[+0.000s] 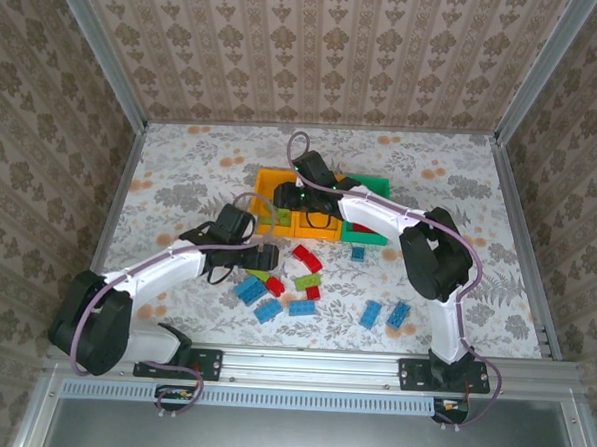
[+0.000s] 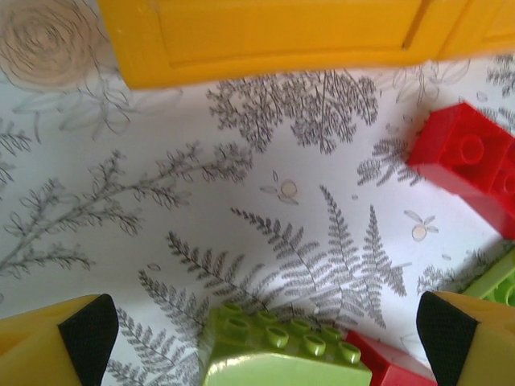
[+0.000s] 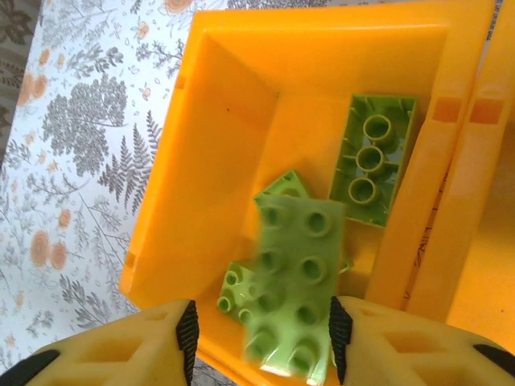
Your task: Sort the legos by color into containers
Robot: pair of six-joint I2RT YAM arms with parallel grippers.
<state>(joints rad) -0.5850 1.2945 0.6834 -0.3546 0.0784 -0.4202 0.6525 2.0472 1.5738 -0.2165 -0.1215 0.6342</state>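
My right gripper hangs over the left orange container, its jaws open. A blurred lime green lego sits between the pads, with a gap at the left pad. Three more green legos lie inside this bin. In the top view the right gripper is above the row of containers. My left gripper is low over the loose legos, wide open. A lime green lego lies between its fingers, touching neither. A red lego lies to its right.
Blue legos, red legos and a green one are scattered on the floral table in front of the bins. Two blue legos lie further right. The green container ends the row on the right.
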